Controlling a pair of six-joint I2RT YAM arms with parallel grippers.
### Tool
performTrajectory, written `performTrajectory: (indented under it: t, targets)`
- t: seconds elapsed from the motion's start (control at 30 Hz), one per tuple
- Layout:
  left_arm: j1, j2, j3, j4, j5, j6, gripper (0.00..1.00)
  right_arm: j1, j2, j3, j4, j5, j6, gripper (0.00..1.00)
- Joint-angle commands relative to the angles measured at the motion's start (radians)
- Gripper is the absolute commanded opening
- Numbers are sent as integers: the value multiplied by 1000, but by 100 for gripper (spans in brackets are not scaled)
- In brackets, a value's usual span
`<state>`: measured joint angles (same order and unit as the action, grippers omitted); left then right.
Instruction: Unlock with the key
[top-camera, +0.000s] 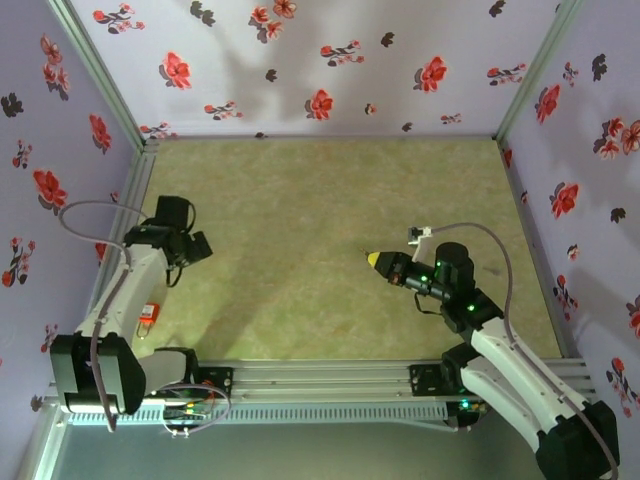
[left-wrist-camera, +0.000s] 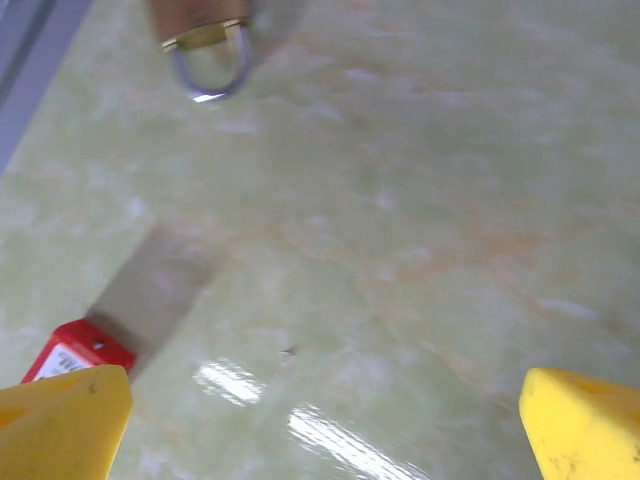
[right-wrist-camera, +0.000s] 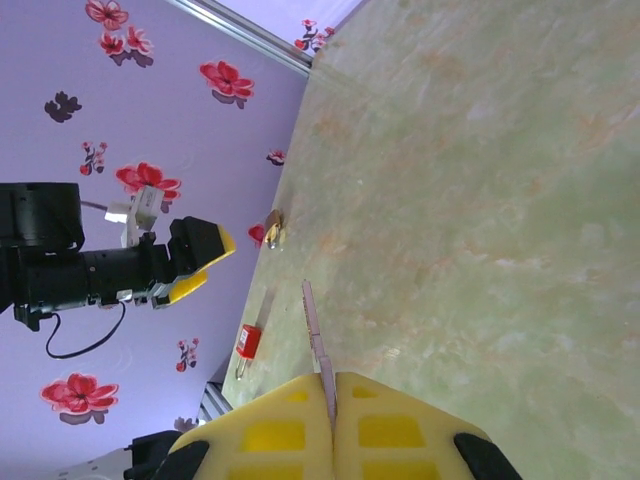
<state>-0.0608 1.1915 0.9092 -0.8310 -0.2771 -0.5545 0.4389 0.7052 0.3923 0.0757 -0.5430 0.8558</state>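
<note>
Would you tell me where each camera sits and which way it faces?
Top: above and behind, looking down on the table; left arm, right arm show.
Left wrist: low over table, facing two padlocks; open left gripper below.
Right wrist: looking leftward across table; shut right gripper below.
Shared: both wrist views hold two padlocks.

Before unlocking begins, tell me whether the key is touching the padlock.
Apart. In the right wrist view the padlocks sit on the table and the key in the gripper, with bare table between them.

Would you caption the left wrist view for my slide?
Open left gripper over table, padlock by one fingertip, another beyond.
</note>
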Motion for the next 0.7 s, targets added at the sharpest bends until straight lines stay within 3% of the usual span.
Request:
performTrajectory:
  t: [0.0,0.17,0.3,0.67]
  targets:
    - [107,-21,-34,-5,34,-11,100,4,7,27,-14,27,-17,0]
    - [263,-13,-94,55,52,-96,100,4,36,23,0,34,-3,0]
    - [396,19,-157,115,165,-138,100,3,56,22,3,33,-3,0]
    - [518,49,-253,192,228,-173,99,3,74,17,-2,41,-7,0]
